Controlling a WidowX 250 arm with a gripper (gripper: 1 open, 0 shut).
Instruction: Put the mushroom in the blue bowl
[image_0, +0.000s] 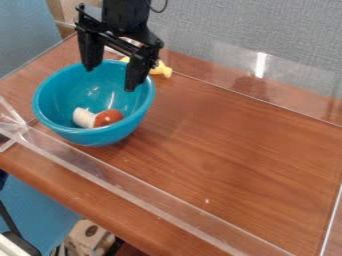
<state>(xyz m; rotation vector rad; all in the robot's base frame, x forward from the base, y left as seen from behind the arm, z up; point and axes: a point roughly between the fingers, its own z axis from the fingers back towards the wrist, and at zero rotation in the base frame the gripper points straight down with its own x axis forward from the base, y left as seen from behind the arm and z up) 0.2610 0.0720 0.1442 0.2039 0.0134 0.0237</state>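
Observation:
The mushroom (99, 117), cream stem and reddish-brown cap, lies on its side at the bottom of the blue bowl (60, 125). The bowl sits at the near left of the wooden table. My gripper (112, 70) hangs above the bowl's far rim, pointing down, open, with nothing between its two black fingers (138, 72). It is clear of the mushroom.
A yellow banana (160, 70) peeks out behind the gripper, just past the bowl. A clear acrylic wall (254, 65) rings the wooden table (227, 140), with a low front panel along the near edge.

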